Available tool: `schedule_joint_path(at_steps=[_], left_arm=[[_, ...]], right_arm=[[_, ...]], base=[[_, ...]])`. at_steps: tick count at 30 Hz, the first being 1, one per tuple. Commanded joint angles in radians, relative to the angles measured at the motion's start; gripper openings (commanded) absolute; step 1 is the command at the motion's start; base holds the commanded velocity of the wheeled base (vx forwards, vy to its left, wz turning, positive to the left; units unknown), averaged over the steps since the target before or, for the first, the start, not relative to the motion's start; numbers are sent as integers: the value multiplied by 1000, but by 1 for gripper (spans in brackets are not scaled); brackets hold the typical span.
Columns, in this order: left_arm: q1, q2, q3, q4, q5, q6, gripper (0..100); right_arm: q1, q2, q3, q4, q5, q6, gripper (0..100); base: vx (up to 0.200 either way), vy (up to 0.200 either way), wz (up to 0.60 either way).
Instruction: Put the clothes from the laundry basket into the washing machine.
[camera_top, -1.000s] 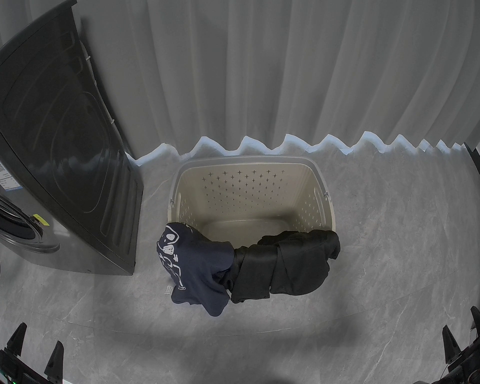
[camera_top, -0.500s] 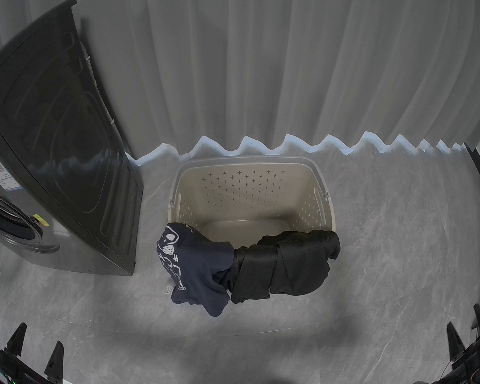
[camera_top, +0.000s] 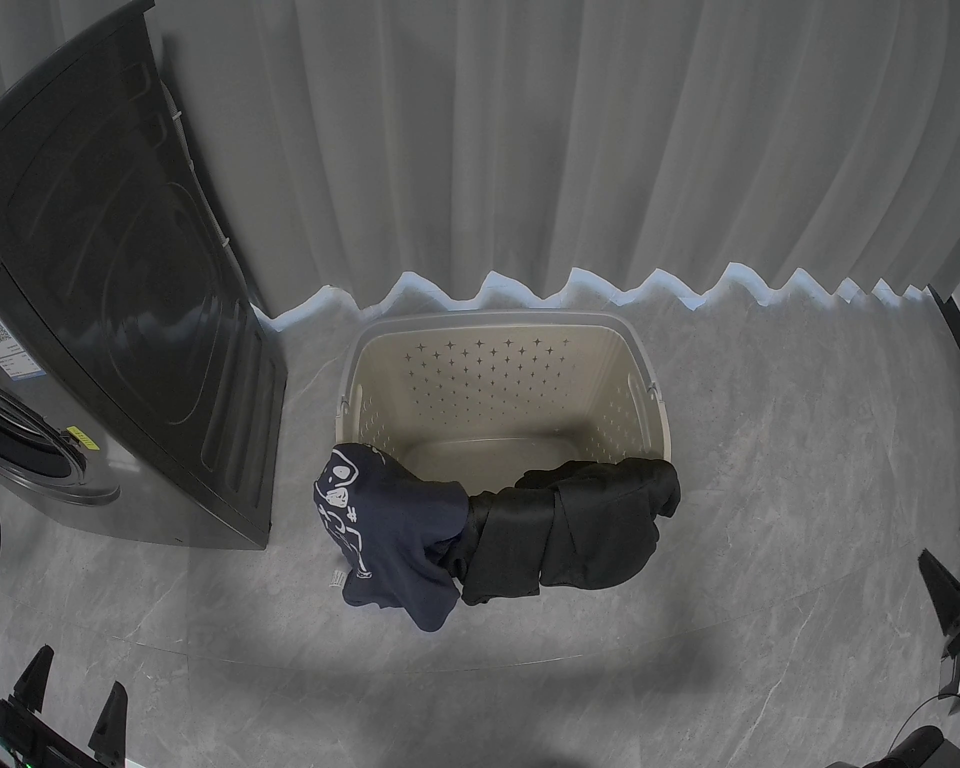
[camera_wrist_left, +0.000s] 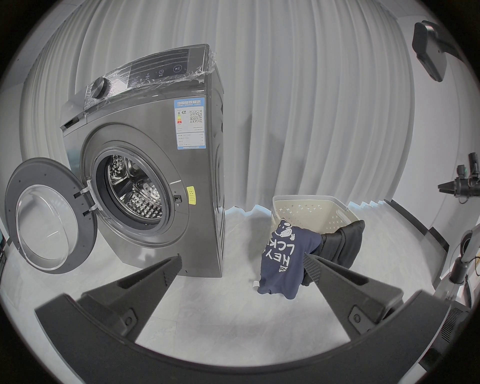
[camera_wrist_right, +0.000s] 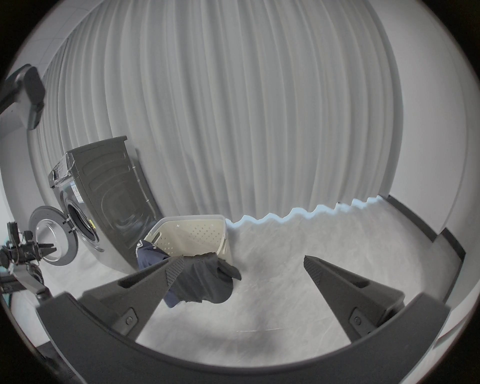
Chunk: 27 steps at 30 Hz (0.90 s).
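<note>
I have the washing machine (camera_wrist_left: 200, 200) left of the laundry basket (camera_top: 500, 320), its door (camera_wrist_left: 47, 215) swung wide. A navy shirt (camera_top: 385, 525) and a black garment (camera_top: 575, 520) overlap on the basket's near rim. The left gripper (camera_wrist_left: 241, 259) and right gripper (camera_wrist_right: 242, 260) hang spread and empty, well apart from them. I worry that pinching one cloth drags the other onto the floor or tips the basket.

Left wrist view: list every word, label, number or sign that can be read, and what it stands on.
On the washing machine's front, a blue-and-white label: print too small to read.
Beside the drum opening, a yellow sticker: too small to read.
On the control panel: symbols blurred under film.
On the navy shirt over the laundry basket's rim: white letters, upside down, cut by a fold; only HEY reads whole.
</note>
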Motion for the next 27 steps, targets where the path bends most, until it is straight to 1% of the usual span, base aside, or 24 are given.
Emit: schedule_joint_path(at_steps=[1, 2, 3, 5, 7, 8, 9, 10, 11, 16, 19, 24, 27], left_arm=[[1, -13, 16, 0, 2, -2, 100], [1, -13, 16, 0, 3, -4, 100], [-1, -13, 16, 0, 3, -7, 100], [-1, -13, 16, 0, 3, -7, 100], [1, -13, 16, 0, 3, -5, 100], [1, -13, 16, 0, 3, -5, 100], [-1, -13, 16, 0, 3, -7, 100], [-1, -13, 16, 0, 3, -7, 100], [1, -13, 16, 0, 3, -7, 100], [-1, -13, 16, 0, 3, -7, 100], [-1, -13, 16, 0, 3, -7, 100], [1, -13, 16, 0, 3, -4, 100], [-1, -13, 16, 0, 3, -4, 100]], right_arm=[[140, 488, 9, -225, 18, 100, 100], [157, 542, 0, -263, 12, 138, 100], [160, 591, -8, -289, 7, 155, 100], [157, 660, -15, -340, 3, 166, 100], [158, 719, -12, -401, 1, 164, 100], [158, 719, -12, -401, 1, 164, 100], [164, 775, -6, -467, 0, 163, 100], [164, 775, -6, -467, 0, 163, 100], [169, 824, -8, -518, 0, 163, 100], [174, 958, -20, -607, -2, 163, 100], [178, 1013, -22, -636, -13, 158, 100], [220, 1085, -51, -665, -37, 164, 100], [249, 1150, -95, -666, -53, 166, 100]], base=[[0, 0, 0], [0, 0, 0], [0, 0, 0], [0, 0, 0], [0, 0, 0], [0, 0, 0], [0, 0, 0], [0, 0, 0], [0, 0, 0], [0, 0, 0], [0, 0, 0], [0, 0, 0], [0, 0, 0]])
